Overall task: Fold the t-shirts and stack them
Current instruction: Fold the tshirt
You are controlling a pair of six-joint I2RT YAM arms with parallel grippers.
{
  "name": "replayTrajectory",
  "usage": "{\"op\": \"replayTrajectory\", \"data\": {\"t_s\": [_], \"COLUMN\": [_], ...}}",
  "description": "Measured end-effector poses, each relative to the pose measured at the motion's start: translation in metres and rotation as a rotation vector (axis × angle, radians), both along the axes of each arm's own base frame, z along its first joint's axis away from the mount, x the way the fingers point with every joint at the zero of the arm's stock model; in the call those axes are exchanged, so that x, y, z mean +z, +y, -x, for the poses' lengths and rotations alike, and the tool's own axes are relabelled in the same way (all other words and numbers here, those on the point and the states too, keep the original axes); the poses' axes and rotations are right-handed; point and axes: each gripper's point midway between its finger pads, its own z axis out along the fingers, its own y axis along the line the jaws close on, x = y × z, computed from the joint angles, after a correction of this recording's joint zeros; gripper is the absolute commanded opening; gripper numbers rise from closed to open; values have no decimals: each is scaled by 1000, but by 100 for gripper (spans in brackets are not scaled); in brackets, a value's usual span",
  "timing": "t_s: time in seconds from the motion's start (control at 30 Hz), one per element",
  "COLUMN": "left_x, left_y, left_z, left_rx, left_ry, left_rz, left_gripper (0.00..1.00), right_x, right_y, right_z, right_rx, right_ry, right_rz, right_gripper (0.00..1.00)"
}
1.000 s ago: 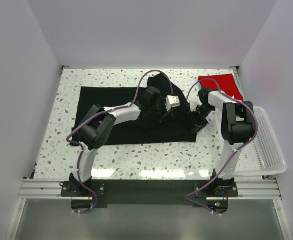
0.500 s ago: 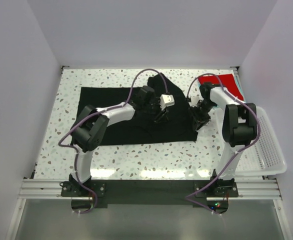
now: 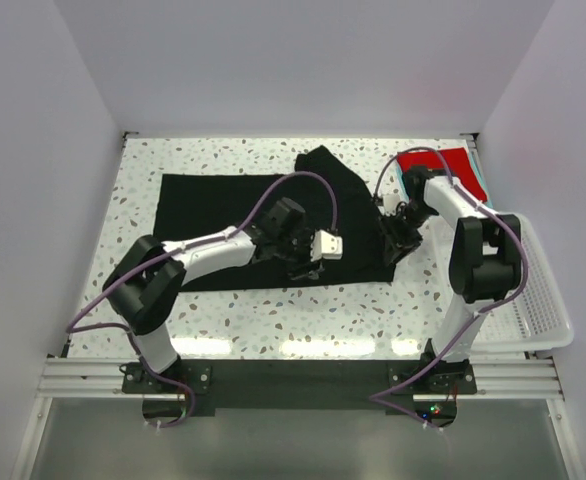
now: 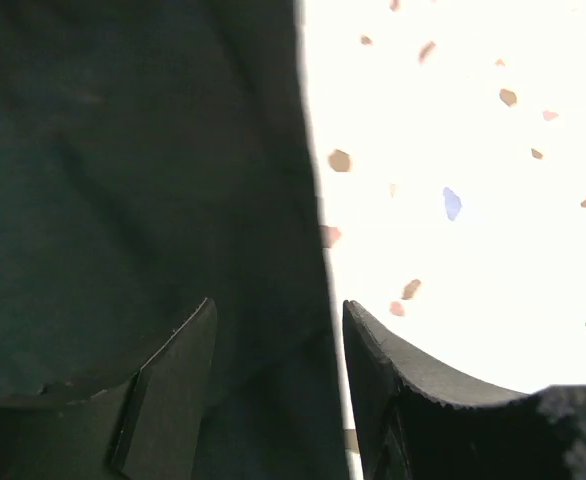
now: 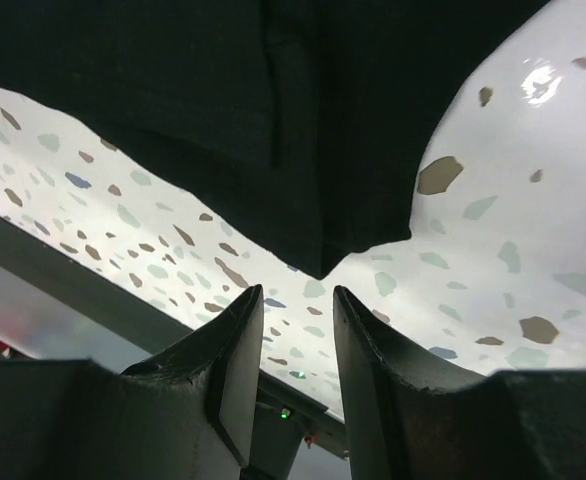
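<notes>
The black t-shirt [image 3: 223, 215] lies spread across the middle of the table, its right part folded over with a flap [image 3: 328, 170] toward the back. My left gripper [image 3: 303, 265] hovers over the shirt's near edge, jaws open. In the left wrist view the left gripper [image 4: 278, 305] straddles the black cloth [image 4: 133, 170] where it meets the table, gripping nothing. My right gripper [image 3: 393, 242] is at the shirt's right near corner. It stands open [image 5: 295, 292] just below that corner [image 5: 318, 262], with nothing between its fingers. A folded red t-shirt [image 3: 441, 166] lies at the back right, a teal edge [image 3: 402, 173] showing beside it.
A white mesh basket [image 3: 538, 300] hangs off the table's right side beside the right arm. White walls close in the back and both sides. Speckled tabletop [image 3: 273, 315] shows in front of the black shirt.
Both grippers have opened and let go of the black cloth. The left gripper has drawn back from the shirt's middle to its near edge. The right gripper has risen a little.
</notes>
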Motion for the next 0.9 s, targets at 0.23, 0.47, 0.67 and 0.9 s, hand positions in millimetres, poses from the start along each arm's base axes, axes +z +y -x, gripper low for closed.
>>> {"op": "replayTrajectory", "data": {"t_s": [0.23, 0.47, 0.67, 0.9], "left_x": [-25, -39, -50, -45], "left_y": [-6, -5, 2, 2], "left_z": [29, 21, 12, 8], "left_rx": [-85, -77, -68, -81], "left_ry": [-101, -201, -237, -268], "left_rz": [-126, -204, -258, -254], "left_gripper": [59, 56, 33, 17], "right_x": [-31, -44, -46, -49], "right_y": [-1, -5, -7, -11], "right_z": [17, 19, 19, 21], "right_rx": [-1, 0, 1, 2], "right_ry": [91, 107, 104, 107], "right_rz": [5, 27, 41, 66], "right_gripper": [37, 36, 29, 19]}}
